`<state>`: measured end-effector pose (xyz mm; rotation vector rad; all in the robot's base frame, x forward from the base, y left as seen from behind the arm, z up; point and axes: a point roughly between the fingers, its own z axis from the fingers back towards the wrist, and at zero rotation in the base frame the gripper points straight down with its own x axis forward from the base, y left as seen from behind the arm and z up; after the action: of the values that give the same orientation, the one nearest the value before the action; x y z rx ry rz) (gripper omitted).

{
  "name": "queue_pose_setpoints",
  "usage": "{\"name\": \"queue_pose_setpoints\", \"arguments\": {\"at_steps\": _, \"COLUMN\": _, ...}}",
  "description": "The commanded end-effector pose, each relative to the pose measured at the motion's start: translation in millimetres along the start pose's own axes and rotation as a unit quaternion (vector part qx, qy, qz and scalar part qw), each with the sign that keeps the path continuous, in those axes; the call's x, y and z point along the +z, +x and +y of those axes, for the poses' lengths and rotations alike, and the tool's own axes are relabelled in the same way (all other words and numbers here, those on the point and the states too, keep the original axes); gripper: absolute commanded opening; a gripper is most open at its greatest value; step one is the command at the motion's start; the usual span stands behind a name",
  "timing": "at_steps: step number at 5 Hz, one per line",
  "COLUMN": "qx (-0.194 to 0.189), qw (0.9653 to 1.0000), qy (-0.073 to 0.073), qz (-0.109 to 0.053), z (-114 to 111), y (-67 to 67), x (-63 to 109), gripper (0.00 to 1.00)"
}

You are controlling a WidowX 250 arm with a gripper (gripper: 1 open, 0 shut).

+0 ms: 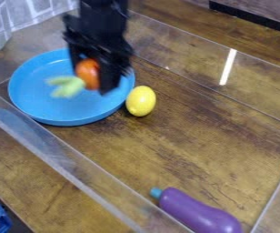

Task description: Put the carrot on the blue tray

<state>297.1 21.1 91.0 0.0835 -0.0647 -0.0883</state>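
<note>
Nearest the camera, a smooth glossy purple eggplant (198, 214) lies on the dark, grainy wooden tabletop (191, 136), inside low clear plastic walls (57, 150). Farther back sits a rounded yellow lemon (140, 100), just beside the raised rim of the round, shallow blue tray (39, 105). Over the tray's right part hangs the black gripper (92, 73), clenched on the stubby orange carrot (88, 74), whose pale green leaves, blurred, trail left above the tray's smooth blue plastic floor
</note>
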Motion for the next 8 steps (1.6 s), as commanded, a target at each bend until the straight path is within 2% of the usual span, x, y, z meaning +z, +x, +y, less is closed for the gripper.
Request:
{"name": "queue_pose_setpoints", "arguments": {"at_steps": 1, "qx": 0.005, "qw": 0.9992, "qy": 0.012, "qz": -0.038, "z": 20, "y": 16.8, "x": 16.4, "gripper": 0.0}}
{"name": "queue_pose_setpoints", "arguments": {"at_steps": 2, "qx": -0.015, "qw": 0.9988, "qy": 0.013, "qz": -0.045, "z": 28, "y": 26.5, "x": 33.6, "gripper": 0.0}}
{"name": "queue_pose_setpoints", "arguments": {"at_steps": 3, "qx": -0.022, "qw": 0.9983, "qy": 0.02, "qz": -0.05, "z": 41, "y": 32.8, "x": 49.7, "gripper": 0.0}}
{"name": "queue_pose_setpoints", "arguments": {"at_steps": 5, "qx": -0.001, "qw": 0.9991, "qy": 0.029, "qz": -0.031, "z": 59, "y": -1.8, "x": 34.9, "gripper": 0.0}}
{"name": "queue_pose_setpoints", "arguments": {"at_steps": 6, "qx": 0.012, "qw": 0.999, "qy": 0.036, "qz": -0.026, "z": 61, "y": -5.6, "x": 28.2, "gripper": 0.0}}
{"name": "queue_pose_setpoints", "arguments": {"at_steps": 8, "qx": 0.0, "qw": 0.9986, "qy": 0.044, "qz": -0.03, "z": 57, "y": -12.1, "x": 25.0, "gripper": 0.0}}
